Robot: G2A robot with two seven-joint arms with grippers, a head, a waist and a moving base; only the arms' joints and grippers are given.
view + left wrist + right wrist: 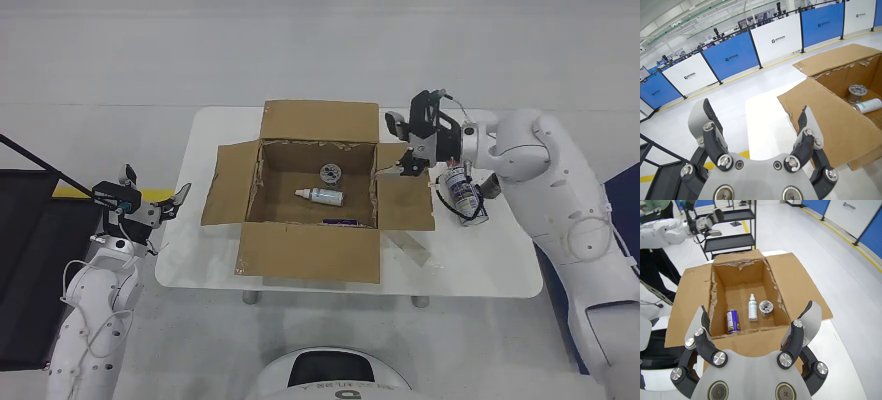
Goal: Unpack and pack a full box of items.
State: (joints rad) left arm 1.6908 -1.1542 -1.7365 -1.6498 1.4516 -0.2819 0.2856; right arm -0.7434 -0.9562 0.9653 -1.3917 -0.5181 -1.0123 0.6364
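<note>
The box (pixel 310 255) sits open at the centre of the top view, flaps spread. Inside it are a spray bottle (pixel 320 195) lying flat, a spool (pixel 329 172) and a can (pixel 733 322). Two items are already out on the table (pixel 480 270) at centre right, so I judge I'm mid-unpacking. My right gripper (pixel 403 166) hangs wide open and empty over the box's right flap. My left gripper (pixel 755 104) is open and empty at the left, off the table. Next I should drop the right one past the wall and straddle one item squarely.
</note>
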